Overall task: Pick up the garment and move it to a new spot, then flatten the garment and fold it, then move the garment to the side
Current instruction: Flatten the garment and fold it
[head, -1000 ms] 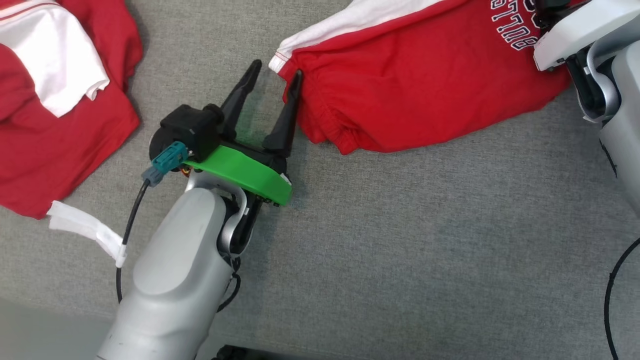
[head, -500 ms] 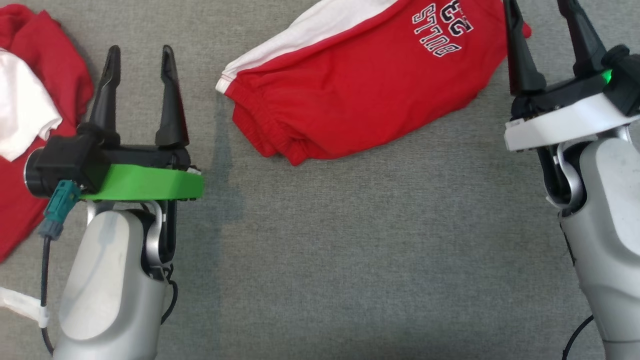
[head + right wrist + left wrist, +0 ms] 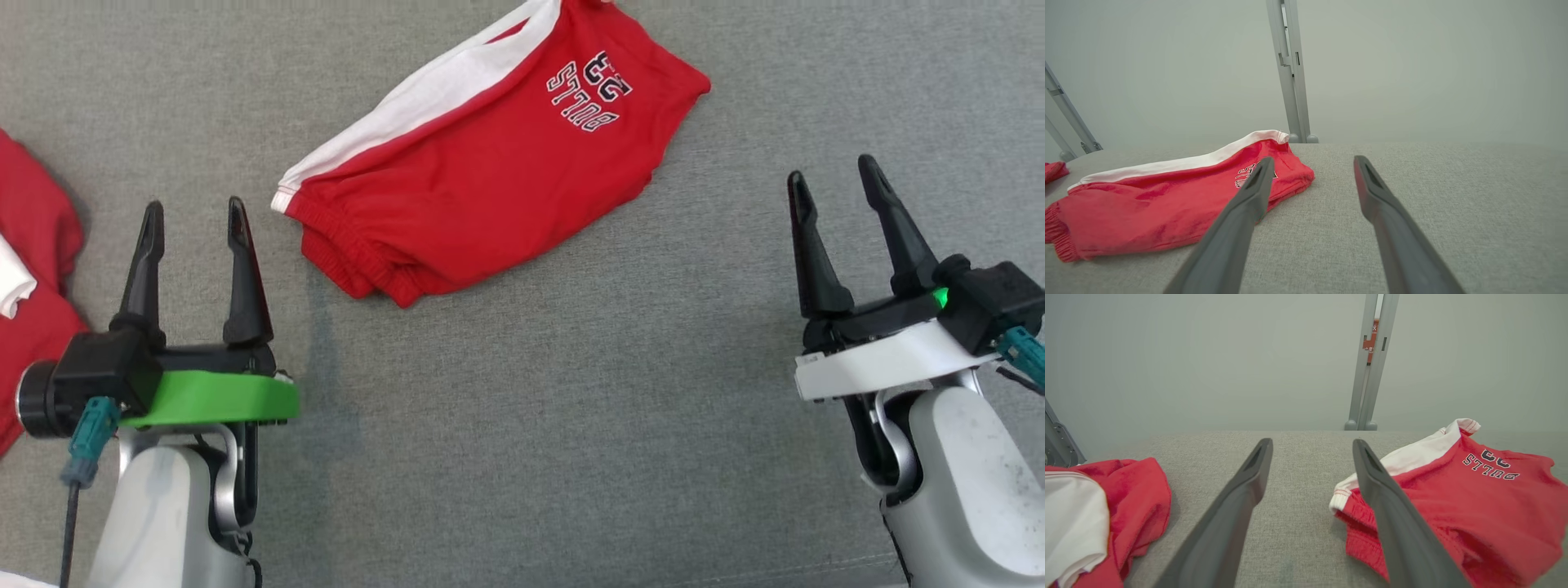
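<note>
Two robot grippers frame a grey fabric-covered surface (image 3: 531, 425) seen from above, and both are empty. The left gripper (image 3: 194, 211) sits at the lower left of the head view. Its two long dark fingers point up the frame and are spread wide with nothing between them. The right gripper (image 3: 831, 173) sits at the lower right, also spread wide and holding nothing. Neither touches any cloth.

The garment (image 3: 482, 171) is a pair of red shorts with a white side stripe and a printed team name and number. It lies in the upper centre of the head view, well apart from the right gripper but with its lower left end close beside the left gripper's fingertips. It rests flat as a compact, slanted shape. The gathered waistband at its lower left end shows doubled layers, so it looks folded over on itself. In the left wrist view it lies at the right of the frame, and in the right wrist view at the left.

A second red and white garment (image 3: 28, 278) lies bunched at the left edge of the head view, near the left gripper.

Judging by this, picking up, flattening and folding appear done. Whether the shorts already lie in their final place to the side cannot be told. If not, that last move remains, and it would need a fresh grasp.
</note>
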### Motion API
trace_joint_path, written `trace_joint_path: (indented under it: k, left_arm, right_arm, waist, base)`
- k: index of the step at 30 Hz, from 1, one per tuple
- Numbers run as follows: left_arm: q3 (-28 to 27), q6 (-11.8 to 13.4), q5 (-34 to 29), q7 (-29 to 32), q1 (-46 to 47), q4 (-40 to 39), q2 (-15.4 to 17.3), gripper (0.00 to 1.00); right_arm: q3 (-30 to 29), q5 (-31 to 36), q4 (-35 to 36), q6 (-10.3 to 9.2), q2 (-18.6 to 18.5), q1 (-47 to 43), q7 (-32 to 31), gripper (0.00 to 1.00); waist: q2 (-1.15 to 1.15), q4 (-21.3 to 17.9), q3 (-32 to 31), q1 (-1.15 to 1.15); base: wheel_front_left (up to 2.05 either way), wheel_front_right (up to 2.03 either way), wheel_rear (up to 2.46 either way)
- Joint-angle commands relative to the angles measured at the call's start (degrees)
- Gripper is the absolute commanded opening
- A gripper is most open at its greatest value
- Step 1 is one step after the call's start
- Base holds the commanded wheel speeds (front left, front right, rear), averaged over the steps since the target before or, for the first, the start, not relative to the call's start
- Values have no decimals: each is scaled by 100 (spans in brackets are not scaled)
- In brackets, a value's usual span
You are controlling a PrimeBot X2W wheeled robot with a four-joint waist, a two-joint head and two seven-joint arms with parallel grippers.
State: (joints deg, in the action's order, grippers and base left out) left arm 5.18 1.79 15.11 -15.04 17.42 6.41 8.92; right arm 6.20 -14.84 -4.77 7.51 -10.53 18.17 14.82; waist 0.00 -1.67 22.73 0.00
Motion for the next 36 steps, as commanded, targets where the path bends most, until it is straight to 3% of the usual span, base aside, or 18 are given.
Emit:
trace_joint_path:
  k: [1, 10, 21, 31, 36]
  left_arm:
    - [-32, 35, -29, -17, -197, -9, -14, 100]
    - [-43, 91, -12, -17, -810, -17, -153, 100]
    - [-43, 117, -75, -17, -911, -89, -207, 100]
    - [-52, 73, -118, -17, -791, -176, -232, 100]
    - [18, -7, -131, -17, -509, -347, -292, 100]
  right_arm:
    - [-22, 26, 37, -4, 24, -194, 29, 100]
    - [-61, 24, 198, -4, 28, -666, -45, 100]
    - [-131, 16, 362, -4, -62, -819, -212, 100]
    - [-158, -17, 344, -4, -107, -718, -293, 100]
    - [-203, -68, 265, -4, -256, -406, -411, 100]
  waist:
    - [0, -243, -326, 0]
    - [0, -261, -694, 0]
    - [0, -185, -770, 0]
    - [0, -157, -634, 0]
    - [0, 68, -229, 0]
  base:
    - [0, 0, 0]
    - [0, 0, 0]
    - [0, 0, 0]
    - [0, 0, 0]
    - [0, 0, 0]
